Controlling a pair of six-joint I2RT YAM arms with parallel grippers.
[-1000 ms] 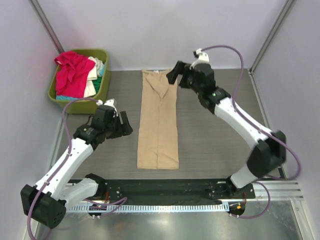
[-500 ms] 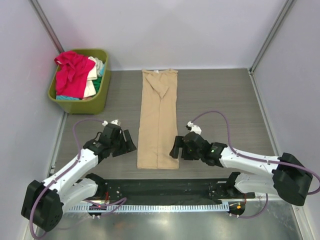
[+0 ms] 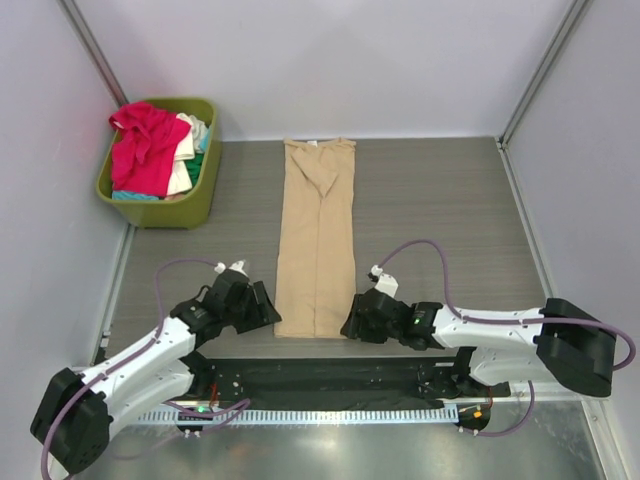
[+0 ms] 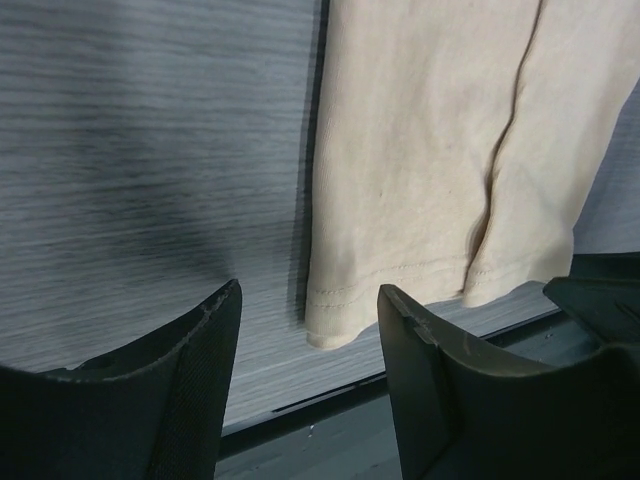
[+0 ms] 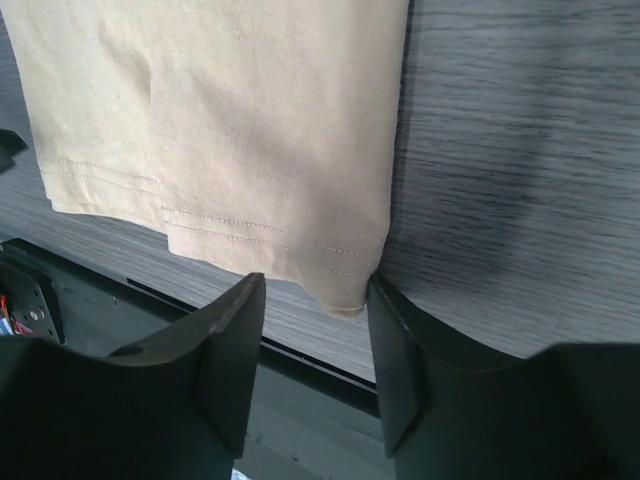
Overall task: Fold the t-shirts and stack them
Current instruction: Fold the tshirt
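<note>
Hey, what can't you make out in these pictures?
Top view: shirts under the bright pink-red t-shirt in the olive-green plastic basket; it covers them, so the count is unclear.
Top view: folded tan cloth t-shirt, neck label too small to read.
Both wrist views: its collar end, cut off by the top edge.

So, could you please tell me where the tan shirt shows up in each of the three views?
Top external: shirt, a long strip down the middle of the table.
Left wrist: shirt at upper right.
Right wrist: shirt at upper left.
Shared landmark: its near hem.
</note>
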